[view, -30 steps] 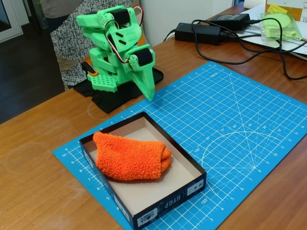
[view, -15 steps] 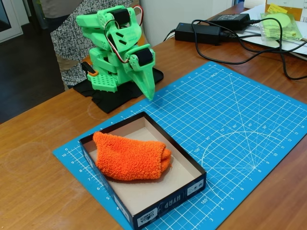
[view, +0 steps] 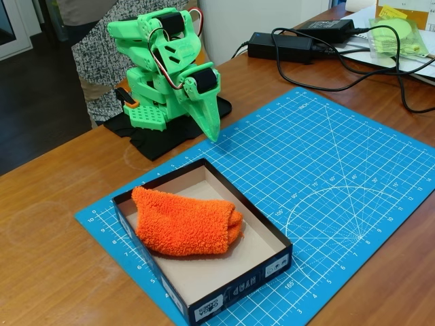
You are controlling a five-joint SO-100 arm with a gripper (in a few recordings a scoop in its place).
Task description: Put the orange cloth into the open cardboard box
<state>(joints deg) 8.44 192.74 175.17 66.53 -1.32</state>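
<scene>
My tool hangs folded back by the arm's base, fingers pressed together, gripping nothing — the orange cloth lies inside the open cardboard box, well apart from it.

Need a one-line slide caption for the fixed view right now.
Orange cloth lies inside the open cardboard box on the blue cutting mat; green arm folded behind, gripper shut and empty.

Fluffy terry orange cloth, matt cardboard box, glossy wooden table

blue mat shows numbers (90, 105).
</scene>
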